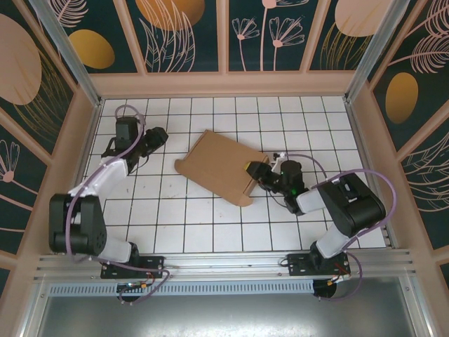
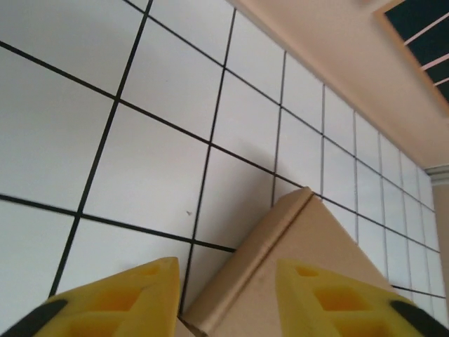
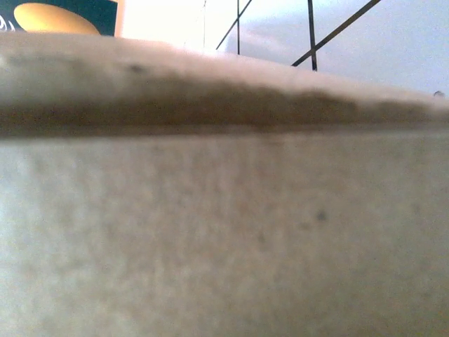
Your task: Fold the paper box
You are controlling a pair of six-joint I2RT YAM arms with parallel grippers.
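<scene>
Jaws on the left gripper [image 1: 158, 135] stand apart, well above the table [image 1: 210, 232] toward its left edge and somewhat nearer the far edge than the near one. In the left wrist view its yellow fingers [image 2: 116, 298] frame a creased corner of the paper box [image 1: 221, 161] without pinching it; from above, that gripper sits near the box's left corner but clear of it.

The paper box lies skewed about the middle of the table as a mostly flat brown sheet, one corner pointing left and a rounded tab toward the near edge.

The right gripper [image 1: 257, 170] is at the box's right-hand edge, a yellow finger touching the cardboard. The right wrist view is blurred cardboard at very close range, so I cannot tell whether those jaws are clamped or merely set against the edge.

The step in hand looks like raising the right-hand flap along its crease. To do it well, the right side should turn the flap about the scored line rather than drag the sheet, while the left side pins the far-left corner down so the box cannot slide or spin.
</scene>
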